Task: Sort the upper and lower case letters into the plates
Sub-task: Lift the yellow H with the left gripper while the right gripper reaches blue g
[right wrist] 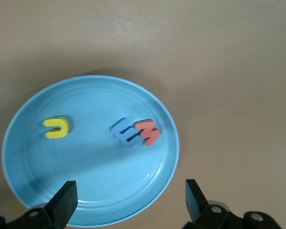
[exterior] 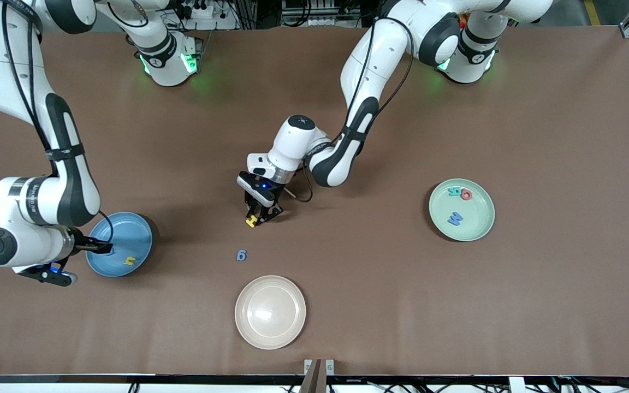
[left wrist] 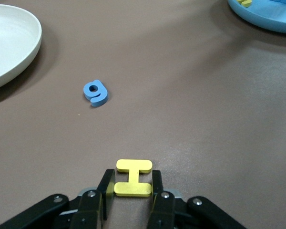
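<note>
Two arms are seen bent over the counter (exterior: pixel 456 305). The right gripper (right wrist: pixel 128 200) hangs over the blue plate (exterior: pixel 123 232), jaws spread; only its wrist view shows a blue and a red letter there. At mid-counter, the left gripper (exterior: pixel 258 214) is lowered, jaws seemingly pinching the yellow H (left wrist: pixel 132 178). The blue g (exterior: pixel 242 255) lies nearer the camera.

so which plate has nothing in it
The beige plate, nearest the front camera. The blue plate under the right gripper and the mint green plate both hold letters.
</note>
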Tool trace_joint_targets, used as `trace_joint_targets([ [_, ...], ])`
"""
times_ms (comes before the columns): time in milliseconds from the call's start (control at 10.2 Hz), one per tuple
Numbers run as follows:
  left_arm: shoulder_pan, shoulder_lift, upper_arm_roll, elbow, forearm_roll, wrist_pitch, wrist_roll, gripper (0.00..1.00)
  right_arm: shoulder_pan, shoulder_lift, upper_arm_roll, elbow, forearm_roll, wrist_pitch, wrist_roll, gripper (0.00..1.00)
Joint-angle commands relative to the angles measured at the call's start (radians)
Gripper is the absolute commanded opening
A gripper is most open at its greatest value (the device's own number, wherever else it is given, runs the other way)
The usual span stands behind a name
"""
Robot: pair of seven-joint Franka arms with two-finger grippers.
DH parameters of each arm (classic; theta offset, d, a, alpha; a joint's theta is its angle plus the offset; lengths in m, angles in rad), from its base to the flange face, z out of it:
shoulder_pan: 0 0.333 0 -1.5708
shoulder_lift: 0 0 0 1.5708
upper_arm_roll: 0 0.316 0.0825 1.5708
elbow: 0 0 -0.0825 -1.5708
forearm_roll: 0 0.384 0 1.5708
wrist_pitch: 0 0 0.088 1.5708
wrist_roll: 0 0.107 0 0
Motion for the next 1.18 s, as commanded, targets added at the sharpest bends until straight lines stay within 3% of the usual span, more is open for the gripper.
trace_joint_targets([
  [0, -0.008, 0.037, 0.020, 0.044, 0.007, 0.006, -0.022, 0.26, 0.016, -0.002, 0.005, 0.006, 0.018, -0.003, 0.021, 1.00],
  [784, -0.005, -0.012, 0.017, 0.033, 0.010, -0.008, -0.025, 0.18, 0.060, 0.018, 0.011, 0.006, 0.199, 0.137, 0.015, 1.00],
  [1078, 0.012, -0.090, 0.008, -0.008, 0.025, -0.083, 0.035, 0.18, 0.082, 0.030, 0.013, 0.006, 0.233, 0.166, 0.017, 1.00],
])
